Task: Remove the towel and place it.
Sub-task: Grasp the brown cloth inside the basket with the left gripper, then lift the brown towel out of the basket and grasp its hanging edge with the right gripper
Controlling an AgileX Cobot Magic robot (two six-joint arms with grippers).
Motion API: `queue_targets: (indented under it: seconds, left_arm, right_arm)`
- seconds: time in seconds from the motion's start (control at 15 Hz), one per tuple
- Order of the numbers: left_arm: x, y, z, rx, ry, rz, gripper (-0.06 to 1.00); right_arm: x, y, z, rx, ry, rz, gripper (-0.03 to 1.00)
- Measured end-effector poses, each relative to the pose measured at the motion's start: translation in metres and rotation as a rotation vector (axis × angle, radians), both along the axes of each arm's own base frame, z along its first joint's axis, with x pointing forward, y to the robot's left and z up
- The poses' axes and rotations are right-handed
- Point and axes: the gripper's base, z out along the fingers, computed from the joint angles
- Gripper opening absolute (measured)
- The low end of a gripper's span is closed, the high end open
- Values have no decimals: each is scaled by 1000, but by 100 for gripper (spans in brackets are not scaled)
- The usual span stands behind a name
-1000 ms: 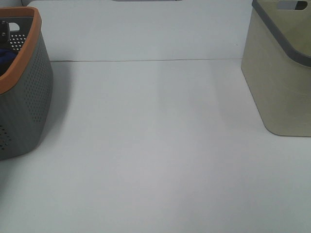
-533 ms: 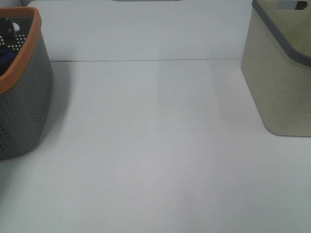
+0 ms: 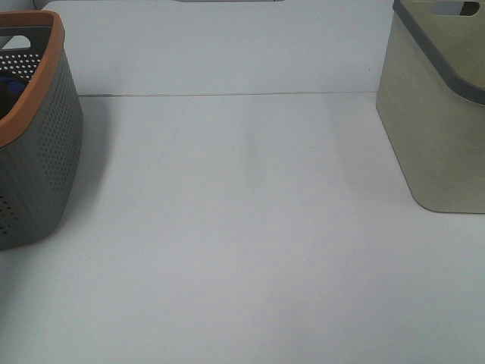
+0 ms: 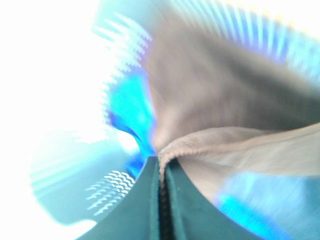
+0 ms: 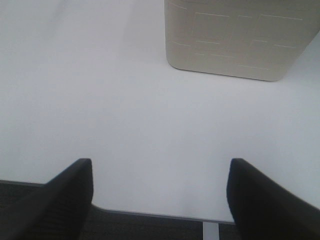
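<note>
high view only: you get the white surface (image 3: 242,227), the grey basket (image 3: 45,152) with its orange rim at the left edge and the beige bin (image 3: 432,136) with its grey rim at the right edge. Neither tool shows here, nor does the towel. A scrap of blue fabric (image 3: 6,87) sits inside the grey basket.
left wrist view only: badly blurred. Your left tool (image 4: 161,165) has its jaws pressed together, pinching the hemmed edge of the brown towel (image 4: 215,100).
towel position: it hangs at the left tool's tip and spreads away from it, with blue fabric just beside and behind it. Streaked hole patterns around it look like a perforated wall, but the blur stops you being sure.
right wrist view only: your right tool (image 5: 160,170) has its jaws spread wide with nothing between them, above bare surface. The beige bin stands well ahead of it.
edges: the near edge of the surface runs just under the right tool's fingers, with dark floor beyond. In the high view a seam crosses the surface at the back.
open room: a wide bare stretch of surface lies between the grey basket and the beige bin.
counts: two containers, one towel, one blue fabric, two tools.
</note>
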Motion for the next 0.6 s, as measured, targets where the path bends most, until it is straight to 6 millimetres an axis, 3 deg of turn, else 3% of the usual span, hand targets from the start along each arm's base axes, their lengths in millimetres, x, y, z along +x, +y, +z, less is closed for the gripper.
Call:
queue_targets:
  seconds: [0.4, 0.6]
  left_arm:
    - [-77, -15, 105, -82, -258, 24, 0]
    - [-112, -23, 140, -18, -365, -89, 0]
  right_arm:
    - [0, 0, 0, 0, 0, 0, 74]
    - [0, 0, 0, 0, 0, 0, 74]
